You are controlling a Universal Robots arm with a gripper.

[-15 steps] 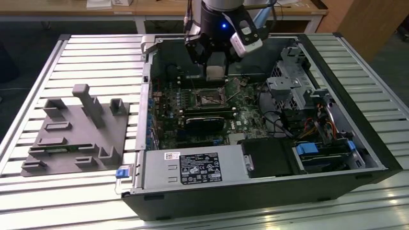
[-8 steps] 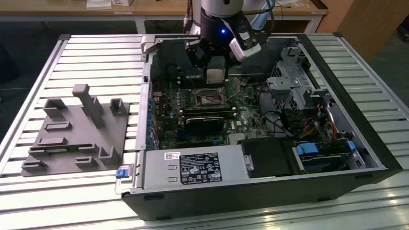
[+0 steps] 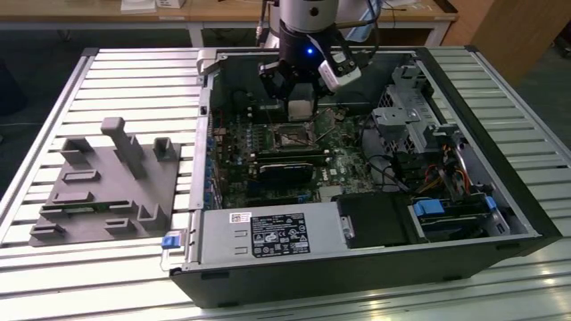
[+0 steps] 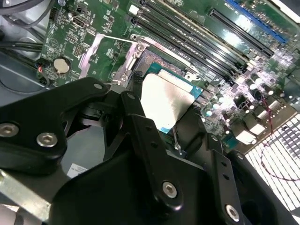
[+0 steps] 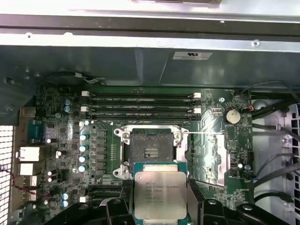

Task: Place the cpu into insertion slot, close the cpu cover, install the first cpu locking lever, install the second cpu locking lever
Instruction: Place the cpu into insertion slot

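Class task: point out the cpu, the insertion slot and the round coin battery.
cpu (image 5: 159, 197): first wrist view, middle of its silvery metal top.
insertion slot (image 5: 151, 145): first wrist view, its dark centre.
coin battery (image 5: 232, 116): first wrist view, its round face.

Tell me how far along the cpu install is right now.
Done: nothing yet. The insertion slot sits empty with its contacts bare. In hand: the gripper is shut on the cpu, holding it clear of the board near the slot. Left: the cpu is not seated, the cpu cover lies flipped open beside the slot, and the locking levers are not latched.
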